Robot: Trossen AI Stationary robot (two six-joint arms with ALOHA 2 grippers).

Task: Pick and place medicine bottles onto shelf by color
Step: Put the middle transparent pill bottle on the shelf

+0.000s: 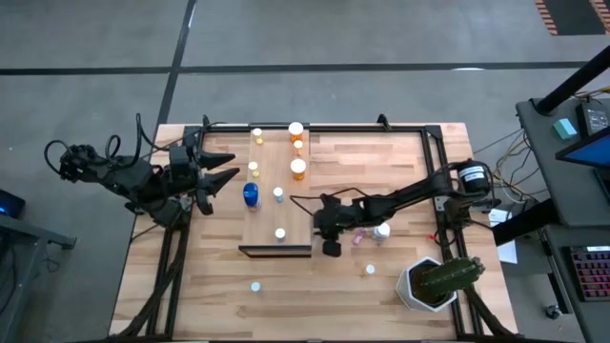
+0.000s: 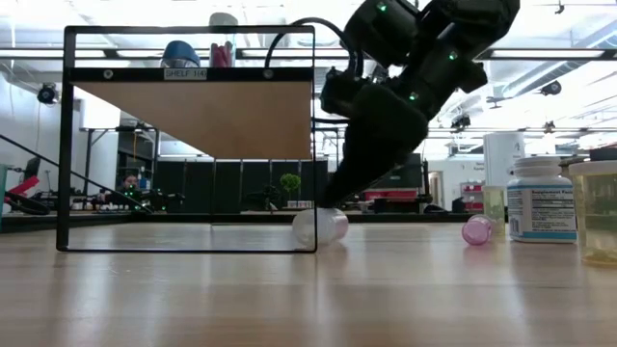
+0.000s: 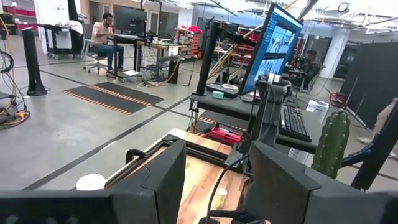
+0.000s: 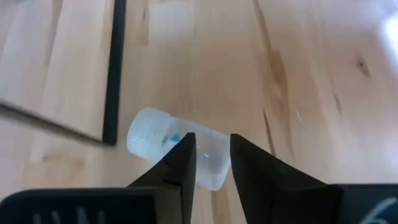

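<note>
Planked wooden table (image 1: 400, 295), pale, black frame rails (image 1: 440, 152) along its edges. White hexagonal pot (image 1: 416, 289) with a green cactus (image 1: 451, 274) near the table's front right corner; the same cactus (image 3: 331, 144) stands upright in the left wrist view. Grey desk (image 1: 572, 143) to the right of the table, carrying a monitor (image 3: 273, 46) and a keyboard (image 3: 293, 121). Grey floor (image 1: 315, 33) beyond. Far back, a seated person (image 3: 107, 38) at a workbench; possibly a second person (image 3: 309, 62) behind the monitor, too small to be sure.
</note>
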